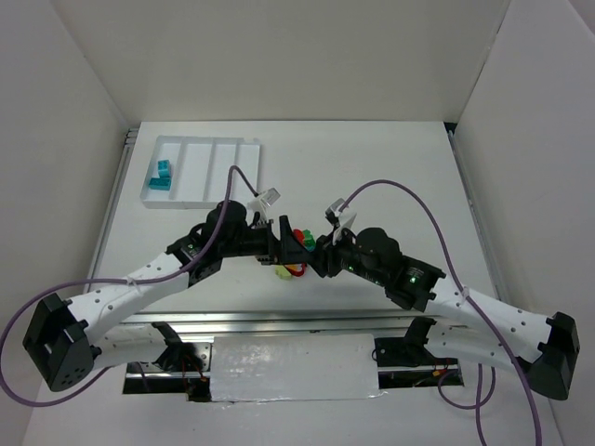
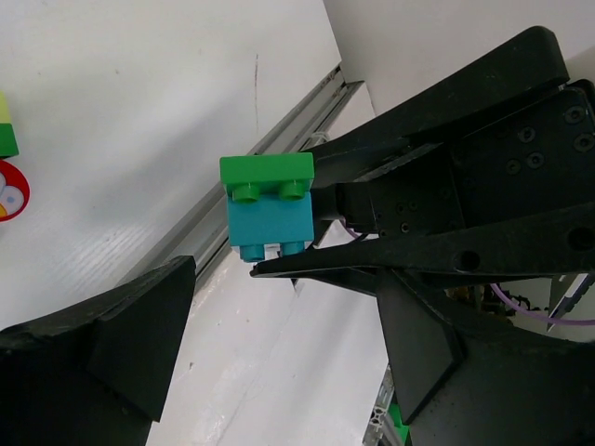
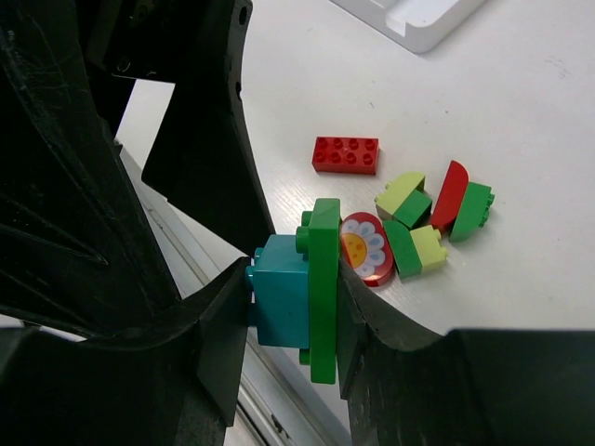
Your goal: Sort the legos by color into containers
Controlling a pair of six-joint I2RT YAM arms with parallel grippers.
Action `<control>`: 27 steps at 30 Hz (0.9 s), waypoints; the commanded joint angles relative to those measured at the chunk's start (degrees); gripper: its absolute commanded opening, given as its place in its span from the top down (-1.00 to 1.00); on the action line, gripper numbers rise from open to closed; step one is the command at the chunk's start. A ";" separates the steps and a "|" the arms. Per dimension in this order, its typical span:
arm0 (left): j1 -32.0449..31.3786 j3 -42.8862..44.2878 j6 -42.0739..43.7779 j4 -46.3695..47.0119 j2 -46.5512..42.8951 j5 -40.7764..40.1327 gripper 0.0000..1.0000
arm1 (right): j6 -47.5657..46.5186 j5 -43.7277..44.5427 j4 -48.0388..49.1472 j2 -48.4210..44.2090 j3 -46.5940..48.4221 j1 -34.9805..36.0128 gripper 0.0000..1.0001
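Observation:
My right gripper point(image 3: 296, 297) is shut on a teal-blue brick with a green plate point(image 3: 321, 288) stuck to it, held above the table's middle. In the left wrist view that stack point(image 2: 268, 209) hangs just ahead of my left gripper point(image 2: 279, 353), which is open and touches nothing. Both grippers meet at the table's middle, the left gripper point(image 1: 284, 243) facing the right gripper point(image 1: 314, 253). Loose legos lie below: a red brick point(image 3: 346, 155), a flower-printed red round piece point(image 3: 363, 246), and green and yellow-green pieces point(image 3: 414, 243). The white tray point(image 1: 218, 172) holds teal bricks point(image 1: 163, 175) in its leftmost compartment.
The tray sits at the far left of the table, and its corner point(image 3: 418, 19) shows in the right wrist view. A metal rail point(image 2: 270, 139) runs along the table's near edge. White walls enclose the table on three sides.

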 commanded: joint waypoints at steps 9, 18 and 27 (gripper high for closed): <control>-0.21 4.28 0.93 -1.14 -2.80 -10.00 -0.86 | 2.67 6.02 2.84 -2.14 -0.07 1.75 1.00; -0.21 3.58 -0.38 -3.78 -5.97 -15.02 -0.89 | 1.46 -0.01 5.56 -1.87 -1.56 1.84 1.00; -0.21 0.06 -4.51 4.03 -4.04 -10.45 -0.82 | -0.57 -3.45 9.52 -6.80 -4.29 1.84 1.00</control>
